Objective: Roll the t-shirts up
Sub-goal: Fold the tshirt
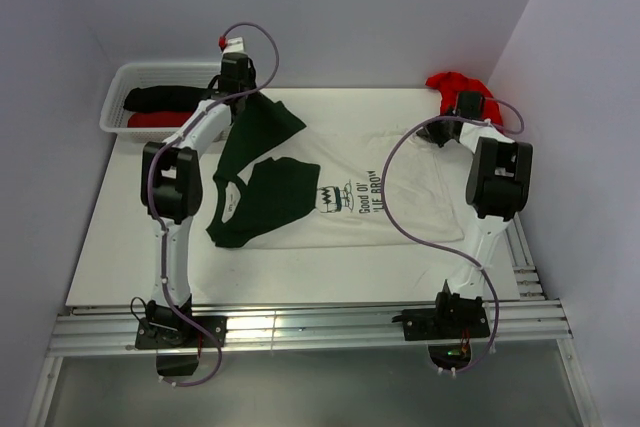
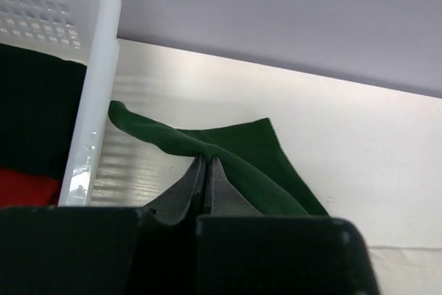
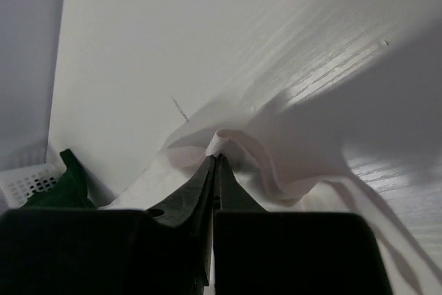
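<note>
Pinching the white t-shirt [image 1: 400, 187], left fingers [image 2: 199, 177] clamp shut on its green sleeve [image 2: 242, 150] by the basket [image 2: 97, 101], right fingers [image 3: 207, 174] on its white edge [image 3: 242, 146].

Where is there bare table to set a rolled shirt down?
Bare table lies left of the left arm, below the white plastic lattice basket, and along the near edge beside the white green-sleeved t-shirt. Crowded: far corners, where left claw pinches a sleeve, right claw the hem near a crumpled red t-shirt.

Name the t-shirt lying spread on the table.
The white t-shirt with green sleeves: the red t-shirt is bunched in the far corner, the black t-shirt is in the basket.
</note>
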Available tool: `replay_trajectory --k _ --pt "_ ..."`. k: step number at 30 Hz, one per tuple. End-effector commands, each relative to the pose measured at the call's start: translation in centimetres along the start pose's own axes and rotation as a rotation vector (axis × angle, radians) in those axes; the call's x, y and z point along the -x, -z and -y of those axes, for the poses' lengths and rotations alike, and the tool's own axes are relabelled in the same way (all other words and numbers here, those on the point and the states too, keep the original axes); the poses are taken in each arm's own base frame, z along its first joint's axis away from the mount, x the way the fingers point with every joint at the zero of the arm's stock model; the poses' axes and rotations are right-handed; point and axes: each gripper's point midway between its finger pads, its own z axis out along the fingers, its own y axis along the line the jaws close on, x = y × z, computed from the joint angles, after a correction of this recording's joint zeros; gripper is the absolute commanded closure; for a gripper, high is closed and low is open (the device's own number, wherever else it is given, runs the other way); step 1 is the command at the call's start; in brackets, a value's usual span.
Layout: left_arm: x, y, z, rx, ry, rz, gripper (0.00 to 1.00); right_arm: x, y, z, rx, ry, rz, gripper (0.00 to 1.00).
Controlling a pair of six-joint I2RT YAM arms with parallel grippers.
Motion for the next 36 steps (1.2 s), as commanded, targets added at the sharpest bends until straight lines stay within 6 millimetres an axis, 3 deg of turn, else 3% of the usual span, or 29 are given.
replay_trajectory --k 1,7,11,27,28,36 --pt "3.6 2.1 1.5 -0.075 0.032 0.08 1.0 1.4 3.0 -3.0 0.076 0.035 0.049 1.0" --pt "2.6 2.9 1.7 -0.103 0.042 0.056 1.0 1.7 4.8 -4.2 0.095 0.044 0.072 1.0" --pt "2.2 3.6 1.6 -0.11 0.058 0.051 1.0 1.5 5.9 -3.9 0.081 0.042 0.084 1.0" --pt "0.4 7.6 0.6 -0.124 0.053 0.028 1.0 1.3 9.3 -0.7 0.044 -0.019 0.113 1.0" --pt "1.1 7.8 0.9 -0.14 0.056 0.054 1.0 1.4 9.6 -0.4 0.042 -0.022 0.118 1.0" --pt "0.7 9.6 0.4 -0.147 0.049 0.059 1.0 1.9 11.4 0.0 0.047 -0.043 0.144 1.0"
